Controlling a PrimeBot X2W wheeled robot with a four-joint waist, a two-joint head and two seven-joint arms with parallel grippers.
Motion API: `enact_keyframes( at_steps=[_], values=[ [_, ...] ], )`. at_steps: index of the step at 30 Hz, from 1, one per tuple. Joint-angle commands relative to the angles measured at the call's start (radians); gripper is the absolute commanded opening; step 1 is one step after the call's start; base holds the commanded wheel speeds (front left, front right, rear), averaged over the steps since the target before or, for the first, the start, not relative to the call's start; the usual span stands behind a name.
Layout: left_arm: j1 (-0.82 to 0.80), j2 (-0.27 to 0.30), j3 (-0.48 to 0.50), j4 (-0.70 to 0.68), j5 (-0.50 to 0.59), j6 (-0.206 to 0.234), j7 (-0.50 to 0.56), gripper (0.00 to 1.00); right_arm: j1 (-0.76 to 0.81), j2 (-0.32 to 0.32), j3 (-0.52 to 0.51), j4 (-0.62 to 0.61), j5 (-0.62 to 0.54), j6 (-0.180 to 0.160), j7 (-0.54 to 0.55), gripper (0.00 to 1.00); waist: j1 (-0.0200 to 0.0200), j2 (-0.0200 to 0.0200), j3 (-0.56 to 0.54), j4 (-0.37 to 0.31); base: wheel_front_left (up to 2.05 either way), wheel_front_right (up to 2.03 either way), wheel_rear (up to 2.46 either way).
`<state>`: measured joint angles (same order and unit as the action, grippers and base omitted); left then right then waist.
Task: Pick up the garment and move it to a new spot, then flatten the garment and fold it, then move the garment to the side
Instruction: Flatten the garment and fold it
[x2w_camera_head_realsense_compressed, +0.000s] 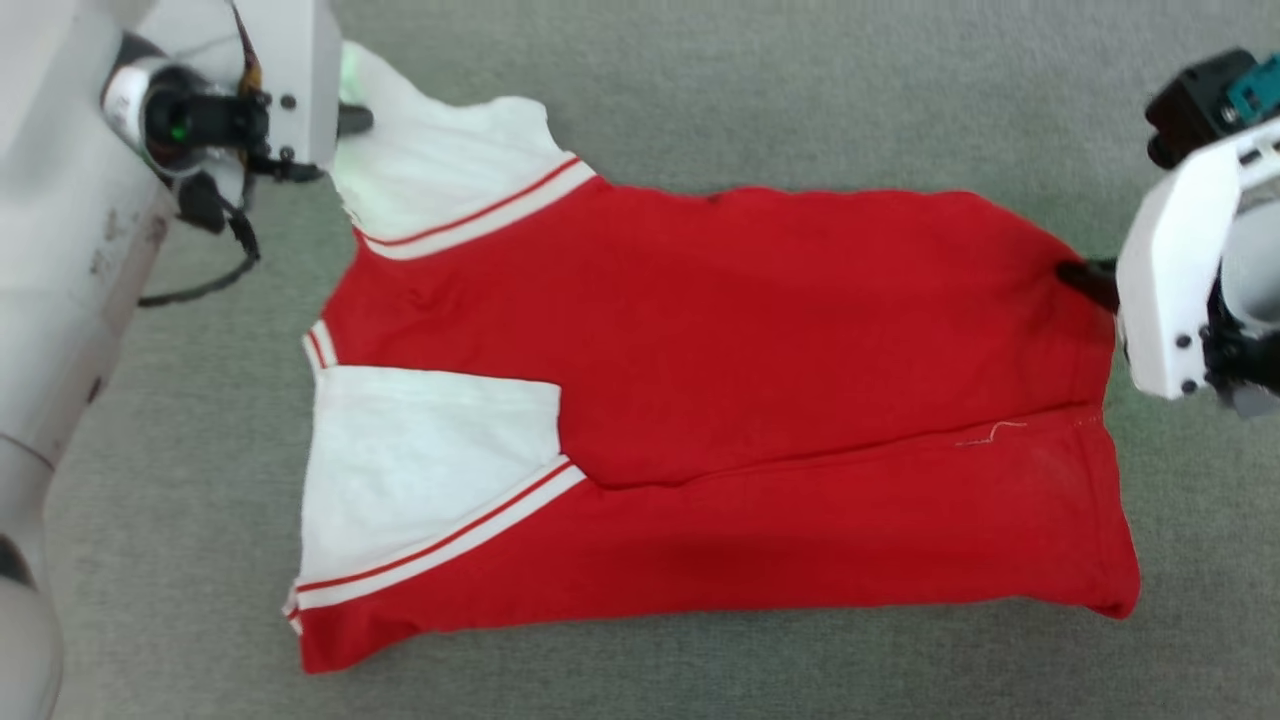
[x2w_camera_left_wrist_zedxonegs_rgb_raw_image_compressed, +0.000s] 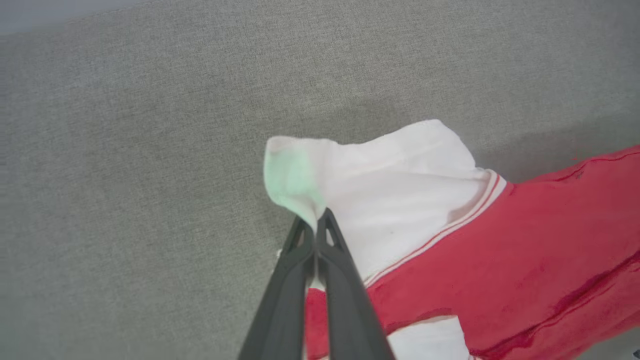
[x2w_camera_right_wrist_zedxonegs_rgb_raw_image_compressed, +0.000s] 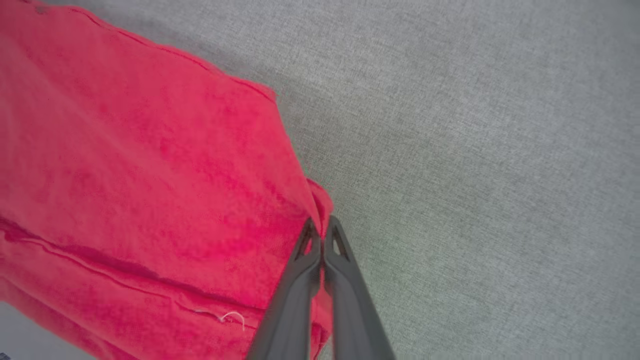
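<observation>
Two claws, what are they on? — Spotter

Both are pinched together on cloth. My left claw has the outer corner of the far white sleeve. My right claw has the red hem edge at the other end. The garment's near part lies on the grey counter, and the far side is held up over it. A long crease runs along it nearer me, and the near sleeve lies white on the red. — Me

So the far side comes over next? — Spotter

That's my read. I'd hold both ends up together, well clear of the counter, and keep the span between them taut so the middle doesn't sag. Then I'd carry it toward me and lay it level with the near edge. The sleeve corner is a thin pinch, so I'd guess pulling outward too hard makes it slip. — Me
</observation>
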<state>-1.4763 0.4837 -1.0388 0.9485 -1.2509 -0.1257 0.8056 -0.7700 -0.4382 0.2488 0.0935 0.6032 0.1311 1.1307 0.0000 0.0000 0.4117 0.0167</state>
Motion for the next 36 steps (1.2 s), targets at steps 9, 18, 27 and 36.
enact_keyframes(
  at_steps=[9, 18, 27, 36],
  values=[
    [0.149, 0.079, -0.025, -0.202, -0.039, 0.100, 0.117, 0.00, 0.175, -0.068, -0.034, -0.071, 0.058, -0.001, -0.018, 0.00, 0.0000, 0.0000, -0.131, 0.077, 0.00, 0.00, 0.00],
    [0.346, 0.193, -0.064, -0.566, -0.097, 0.283, 0.214, 0.00, 0.324, -0.065, -0.093, -0.130, 0.086, -0.001, 0.002, 0.00, 0.0000, 0.0000, -0.160, 0.088, 0.00, 0.00, 0.00],
    [0.449, 0.256, -0.083, -0.725, -0.111, 0.389, 0.220, 0.10, 0.390, -0.042, -0.107, -0.158, 0.078, -0.001, 0.035, 0.00, 0.0000, 0.0000, -0.164, 0.069, 0.00, 0.00, 0.00],
    [0.469, 0.286, -0.100, -0.760, -0.101, 0.440, 0.244, 0.87, 0.428, -0.023, -0.106, -0.156, 0.067, -0.001, 0.078, 0.26, 0.0000, 0.0000, -0.188, 0.058, 0.00, 0.00, 0.00]
  ],
)
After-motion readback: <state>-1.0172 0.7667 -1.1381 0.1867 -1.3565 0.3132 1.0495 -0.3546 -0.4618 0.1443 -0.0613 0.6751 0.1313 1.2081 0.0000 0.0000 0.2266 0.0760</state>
